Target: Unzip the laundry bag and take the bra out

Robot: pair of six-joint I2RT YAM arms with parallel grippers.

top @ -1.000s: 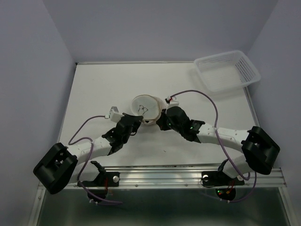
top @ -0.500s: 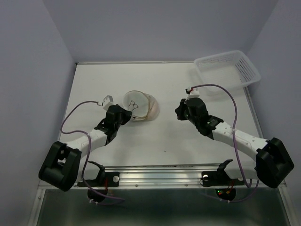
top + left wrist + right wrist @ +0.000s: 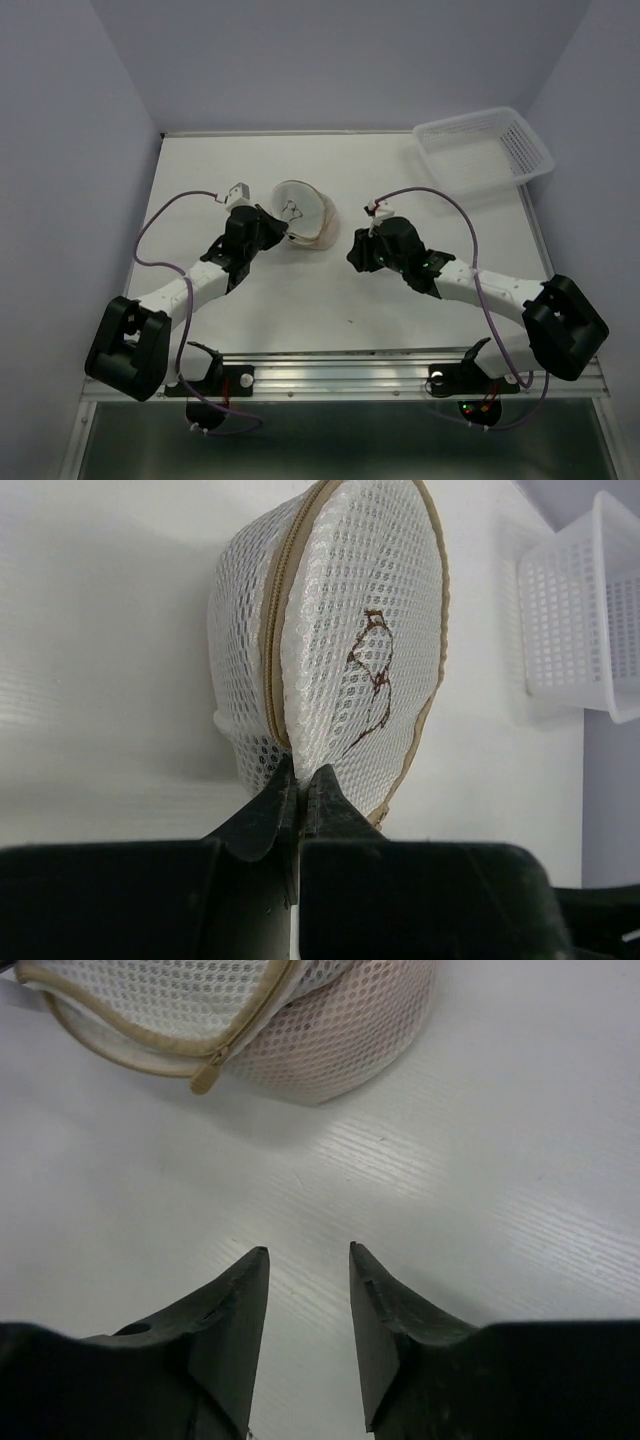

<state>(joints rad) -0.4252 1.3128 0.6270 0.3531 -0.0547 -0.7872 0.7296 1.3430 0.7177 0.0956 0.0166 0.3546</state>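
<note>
The laundry bag (image 3: 303,213) sits on the white counter (image 3: 210,180) a little left of the middle, tipped up on its edge. The left gripper (image 3: 300,777) has its jaws pressed together on the mesh at the bag's near lower edge, right where the tan zipper (image 3: 273,640) comes down. The zipper looks partly open. A brown stitched figure (image 3: 370,680) marks the bag's flat, tan-rimmed face. The right gripper (image 3: 308,1252) hangs low over bare counter just right of the bag, apart from it, its 2 jaws parted with nothing between them. From that wrist view the zipper pull (image 3: 205,1081) lies at the rim, and something pale pink shows through the mesh. A white plastic basket (image 3: 535,152) stands at the far right corner.
</note>
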